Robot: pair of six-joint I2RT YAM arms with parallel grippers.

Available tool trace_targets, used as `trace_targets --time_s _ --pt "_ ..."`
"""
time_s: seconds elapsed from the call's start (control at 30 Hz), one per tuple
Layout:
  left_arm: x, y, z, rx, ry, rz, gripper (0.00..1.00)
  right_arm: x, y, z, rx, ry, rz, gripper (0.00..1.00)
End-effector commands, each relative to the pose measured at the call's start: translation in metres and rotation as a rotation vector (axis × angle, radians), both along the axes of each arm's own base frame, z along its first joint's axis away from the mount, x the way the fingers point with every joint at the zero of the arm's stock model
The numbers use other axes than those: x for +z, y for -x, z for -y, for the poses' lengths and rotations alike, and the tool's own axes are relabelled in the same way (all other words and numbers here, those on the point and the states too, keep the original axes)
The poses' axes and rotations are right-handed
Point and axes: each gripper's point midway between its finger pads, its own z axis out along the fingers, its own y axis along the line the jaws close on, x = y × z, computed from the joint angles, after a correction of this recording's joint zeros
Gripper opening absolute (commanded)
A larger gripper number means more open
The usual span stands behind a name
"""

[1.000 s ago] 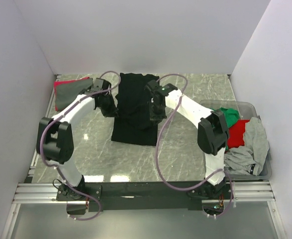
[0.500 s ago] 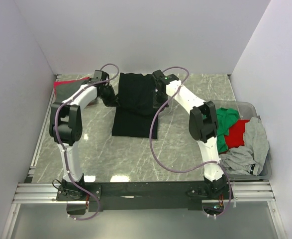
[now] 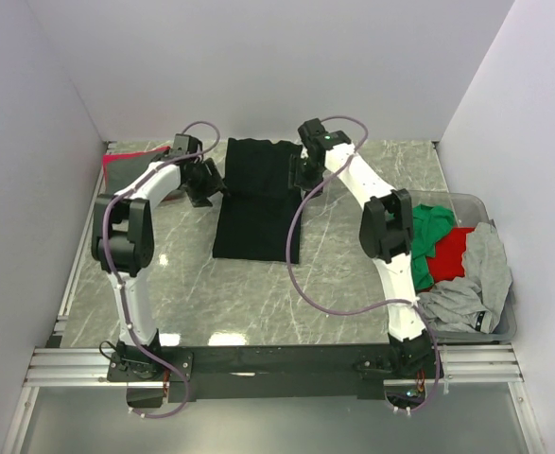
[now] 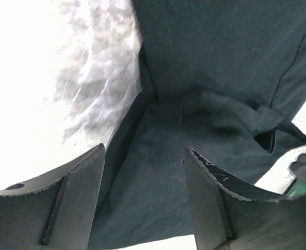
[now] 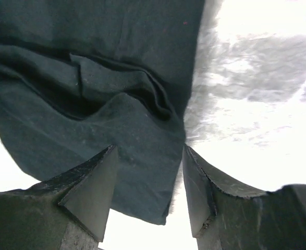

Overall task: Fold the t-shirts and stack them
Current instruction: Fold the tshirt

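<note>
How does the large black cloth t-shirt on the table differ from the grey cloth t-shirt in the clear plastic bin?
The large black t-shirt lies flat on the marble table, in a long rectangle; the grey t-shirt is crumpled in the clear plastic bin. The black t-shirt lies alone; the grey t-shirt sits beside a red t-shirt and a green t-shirt. Both are soft, plain cloth.
</note>
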Motion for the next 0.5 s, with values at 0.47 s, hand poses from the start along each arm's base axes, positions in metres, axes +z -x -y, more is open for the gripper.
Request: trace_targets --time_s 0.47 --pt "0.003 0.091 -0.012 -0.047 -0.012 0.005 0.64 0.014 0.094 -0.001 0.075 -0.134 -0.050 0.53"
